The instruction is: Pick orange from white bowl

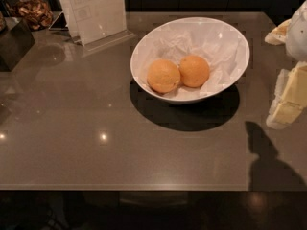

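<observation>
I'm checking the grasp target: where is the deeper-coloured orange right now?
In the camera view, the orange lies in the white bowl, touching the paler orange to its left; the gripper sits at the picture's right edge, outside the bowl.

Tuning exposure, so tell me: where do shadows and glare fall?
Camera view: the bowl casts a dark shadow toward the front; small glare spots dot the table; the gripper, at the right edge, has a shadow on the table in front of it.

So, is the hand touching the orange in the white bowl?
Apart. The camera view shows the hand at the right edge, with bare table between it and the white bowl; the orange lies inside, beside a paler one.
</observation>
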You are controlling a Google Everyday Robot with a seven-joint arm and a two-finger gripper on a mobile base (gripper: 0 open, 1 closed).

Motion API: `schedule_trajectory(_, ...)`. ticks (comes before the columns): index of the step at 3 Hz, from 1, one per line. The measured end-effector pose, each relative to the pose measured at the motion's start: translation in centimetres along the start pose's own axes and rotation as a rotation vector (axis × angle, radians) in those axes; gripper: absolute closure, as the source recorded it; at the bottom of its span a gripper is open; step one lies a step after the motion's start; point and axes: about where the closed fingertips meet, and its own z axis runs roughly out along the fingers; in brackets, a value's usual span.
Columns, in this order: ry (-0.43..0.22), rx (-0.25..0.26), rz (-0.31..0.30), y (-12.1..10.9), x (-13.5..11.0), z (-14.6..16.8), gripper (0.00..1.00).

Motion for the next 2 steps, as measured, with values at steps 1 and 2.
schedule_trajectory(1,-0.001,0.001,0.000,0.0,0.0,0.0,0.00)
schedule_trajectory(2,-0.027,0.001,-0.022,-1.2,-1.3,-0.1,0.00)
